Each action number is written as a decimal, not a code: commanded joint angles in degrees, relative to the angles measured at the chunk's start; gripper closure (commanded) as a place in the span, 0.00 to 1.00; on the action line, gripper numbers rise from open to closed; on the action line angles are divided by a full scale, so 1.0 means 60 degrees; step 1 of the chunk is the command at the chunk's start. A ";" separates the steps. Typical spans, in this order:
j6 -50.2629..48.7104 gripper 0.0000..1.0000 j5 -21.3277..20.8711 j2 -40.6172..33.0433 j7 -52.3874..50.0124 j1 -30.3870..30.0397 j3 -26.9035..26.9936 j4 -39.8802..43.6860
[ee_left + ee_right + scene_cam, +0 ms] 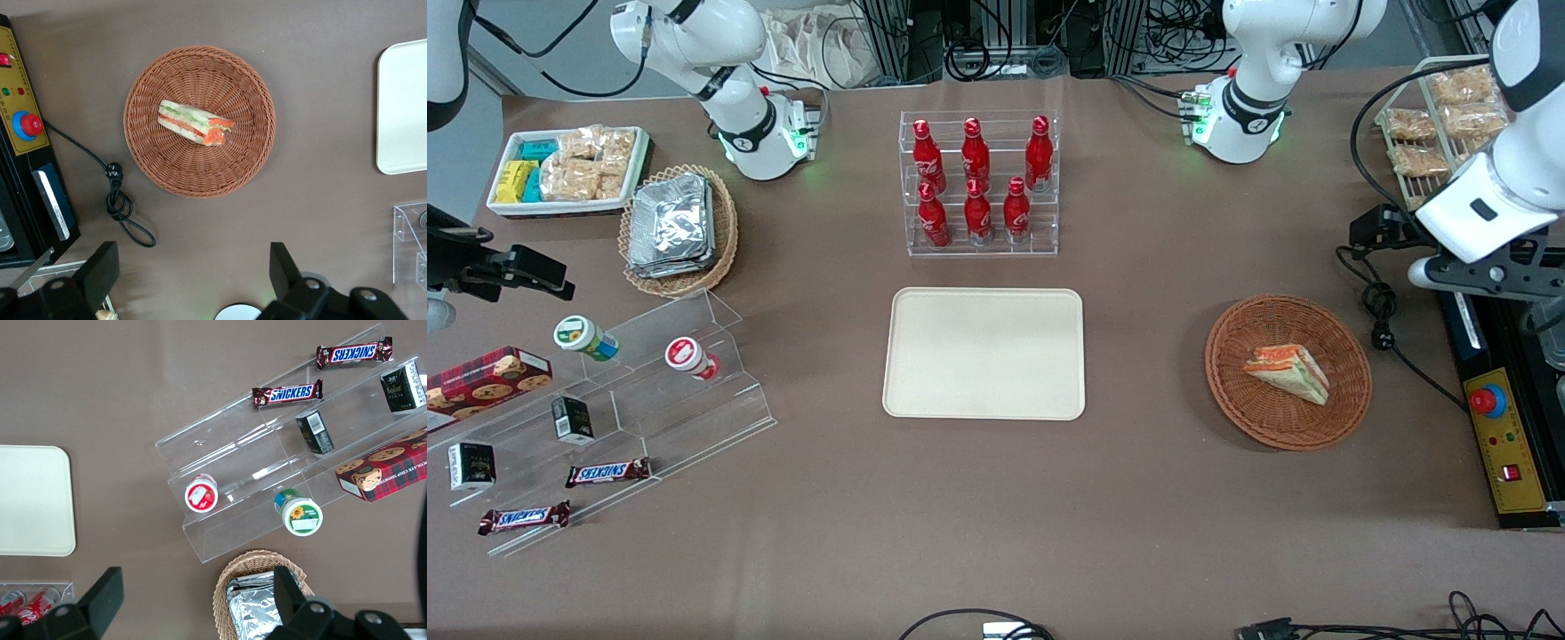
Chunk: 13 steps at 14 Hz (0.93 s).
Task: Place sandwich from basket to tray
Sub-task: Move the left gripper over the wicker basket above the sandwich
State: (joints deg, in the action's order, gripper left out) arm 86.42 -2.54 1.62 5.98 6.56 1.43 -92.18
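**A:** One sandwich [1288,372] is all you have to move. From the front it lies inside the reddish-brown basket [1232,391], toward the working arm's end of the table, with the cream tray [984,353] bare at mid-table, well apart from it. Your gripper [1489,271] hangs out past the basket's edge, over the black cable [1380,307] and near the control box [1503,436].

**B:** Can you tell how the fingers stand from there?

**A:** Not from the front. On the left wrist camera they are spread wide, one dark fingertip [100,267] to each side, nothing between them. The sandwich [195,123] shows as a wedge lying on its side in the basket [150,160], filling edge turned toward the lens.

**B:** So what should worry you?

**A:** I judge three risks. The clear wrap looks slick and the bread soft, so a squeeze across the sloping faces could squirt it out or crush it. A low approach could catch the woven rim and drag the basket. That cable [120,200] could also snag your descent.

**B:** And the right wrist camera?

**A:** You see one end of the tray [33,500], plus the clear stepped shelf [267,467] of snacks.
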 commanded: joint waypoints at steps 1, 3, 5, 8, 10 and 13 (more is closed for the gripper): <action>-0.0312 0.00 -0.0016 0.0331 0.0161 -0.0023 0.0228 0.0482; -0.0312 0.00 -0.0045 0.0477 0.0175 -0.0023 0.0376 0.0699; -0.0297 0.00 -0.0089 0.0638 -0.0160 -0.0023 0.0434 0.0716; 0.1292 0.00 0.0101 0.0144 -0.2219 -0.0023 0.0771 -0.0785; 0.3121 0.00 0.0262 -0.0501 -0.4050 -0.0023 0.0786 -0.2601; 0.4607 0.00 0.0497 -0.0549 -0.7199 -0.0023 0.0786 -0.3970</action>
State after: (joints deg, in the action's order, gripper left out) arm 109.60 -0.79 1.47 -27.18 6.33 6.15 -109.28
